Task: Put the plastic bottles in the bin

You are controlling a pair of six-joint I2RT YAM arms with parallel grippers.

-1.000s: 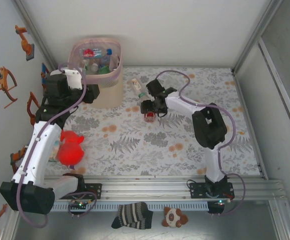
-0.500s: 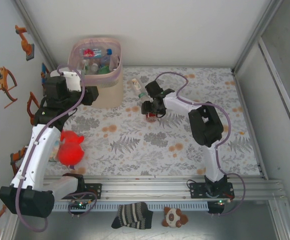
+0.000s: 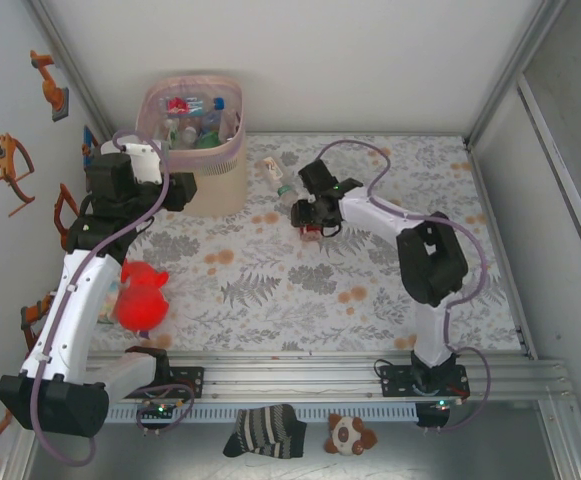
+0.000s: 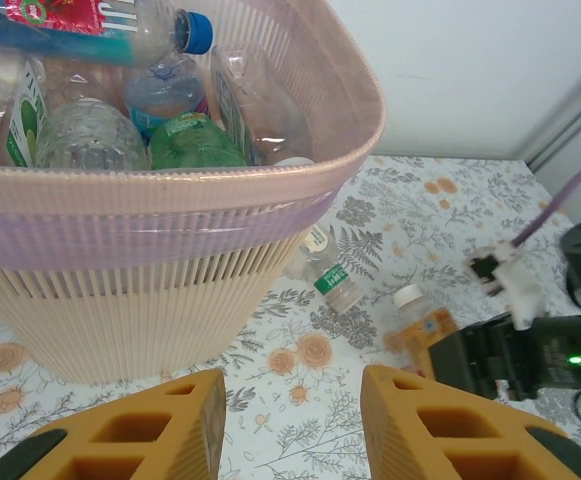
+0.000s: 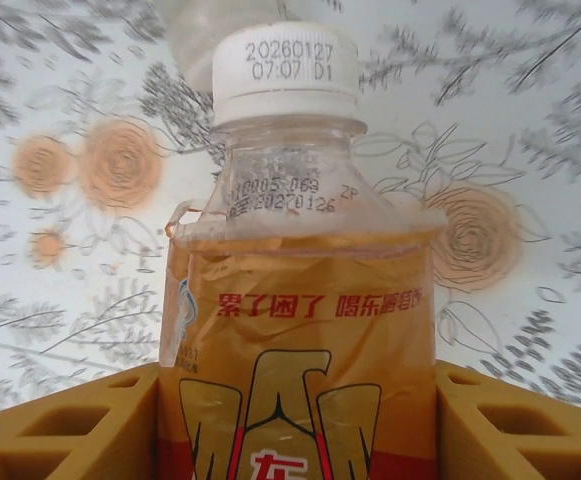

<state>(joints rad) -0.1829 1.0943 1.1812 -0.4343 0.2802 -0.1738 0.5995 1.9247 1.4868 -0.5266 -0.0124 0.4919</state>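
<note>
The bin (image 3: 217, 186) stands at the back left, beige with a pink rim, and holds several plastic bottles (image 3: 194, 122). Its ribbed wall (image 4: 120, 300) is close in the left wrist view. My left gripper (image 4: 292, 385) hovers just in front of the bin, jaws apart with nothing between them. An amber bottle (image 5: 300, 300) with a white cap lies on the floral table, and my right gripper (image 5: 297, 372) is shut on its body. From above, that gripper (image 3: 310, 214) sits mid-table. A clear green-labelled bottle (image 3: 277, 175) lies between it and the bin.
A red plush toy (image 3: 142, 297) sits by the left arm near the front left. A striped sock (image 3: 265, 432) and a small plush (image 3: 350, 435) lie beyond the front rail. Metal frame walls close in the table on the left and right.
My right gripper's jaws have closed onto the amber bottle, and its wrist has shifted slightly right. The left arm has hardly moved.
</note>
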